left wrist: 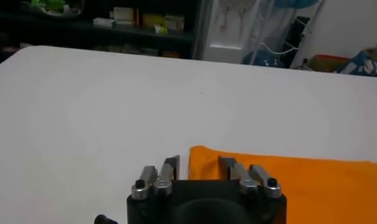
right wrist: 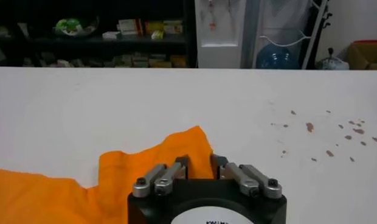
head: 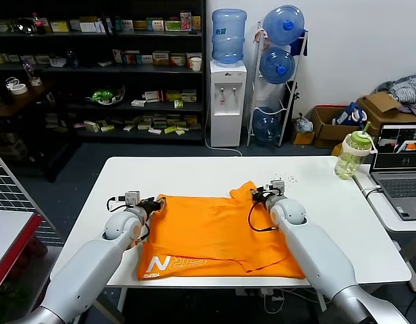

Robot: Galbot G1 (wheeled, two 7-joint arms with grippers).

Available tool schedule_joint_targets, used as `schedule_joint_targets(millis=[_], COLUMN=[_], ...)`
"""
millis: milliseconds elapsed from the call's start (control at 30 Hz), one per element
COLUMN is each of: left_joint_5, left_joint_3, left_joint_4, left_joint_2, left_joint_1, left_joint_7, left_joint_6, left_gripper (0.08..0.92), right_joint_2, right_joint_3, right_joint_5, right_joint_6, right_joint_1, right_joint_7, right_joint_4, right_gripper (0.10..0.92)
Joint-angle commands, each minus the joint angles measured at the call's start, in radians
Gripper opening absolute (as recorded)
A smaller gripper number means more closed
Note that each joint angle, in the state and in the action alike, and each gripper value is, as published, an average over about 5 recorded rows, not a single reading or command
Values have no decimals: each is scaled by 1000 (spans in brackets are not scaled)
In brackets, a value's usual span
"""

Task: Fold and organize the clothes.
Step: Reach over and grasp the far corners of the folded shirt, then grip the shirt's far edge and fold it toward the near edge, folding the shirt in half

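Note:
The bright orange T-shirt [head: 214, 236] lies partly folded on the white table [head: 329, 202], with its white lettering at the near left. My left gripper [head: 152, 202] is at the shirt's far left corner. In the left wrist view, the gripper [left wrist: 199, 165] is open, with that corner [left wrist: 204, 159] lying flat between the jaws. My right gripper [head: 263, 194] is at the far right sleeve. In the right wrist view, the gripper [right wrist: 199, 163] is closing in on a raised peak of orange fabric [right wrist: 188, 143] that fills the gap.
A green-lidded bottle [head: 350, 154] stands at the table's far right corner. An open laptop [head: 400, 165] sits on a side desk to the right. Small brown specks [right wrist: 322, 131] mark the table beyond the right gripper. Shelves and a water dispenser [head: 227, 101] stand behind.

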Motion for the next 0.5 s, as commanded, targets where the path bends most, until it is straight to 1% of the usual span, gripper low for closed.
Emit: schedule_joint_targets(millis=[33,167,233,400,500], left_joint_5=[12,24,30,49,54], left_joint_3=[5,4,4,-8,-32], left_joint_4=[16,22,27,19,-25], left_joint_2=[-13,-17,-17,-15,-4], left_joint_1=[-9,-7,-7,6,30], left_joint_7=[15,28,33,42,40], left_joint_6=[-23,-32,-37,-55,-66], left_gripper=[473,360,300,154,97], right_joint_2=[4,2,1,-8,-26], right_joint_3=[-5,-3,-2,5,17], right_joint_5=[3,10,11,18,35], right_joint_6=[45,68,81,130,142], right_joint_1=[3,0,-2,-14,-35], right_joint_7=[-21,-24,-25,-34,-25], right_joint_4=[4,17,22,46,99], right_gripper=[272,162,131,124,124])
